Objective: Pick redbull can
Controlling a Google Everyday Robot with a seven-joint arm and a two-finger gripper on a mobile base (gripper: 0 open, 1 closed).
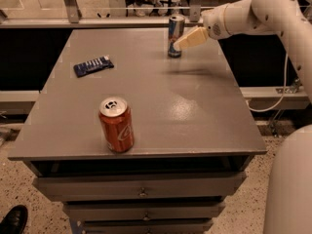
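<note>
The redbull can (174,35), slim, blue and silver with a silver top, stands upright near the far edge of the grey table (161,111). My gripper (184,42) comes in from the right on the white arm (253,13). Its cream fingers (191,37) point left and reach the can's right side, overlapping its lower half. I cannot tell whether they touch the can.
An orange-red soda can (116,125) stands upright near the table's front left. A flat dark-blue packet (93,66) lies at the left. Drawers (141,191) sit under the tabletop. A metal rail (97,19) runs behind the table. A black shoe (13,220) shows at bottom left.
</note>
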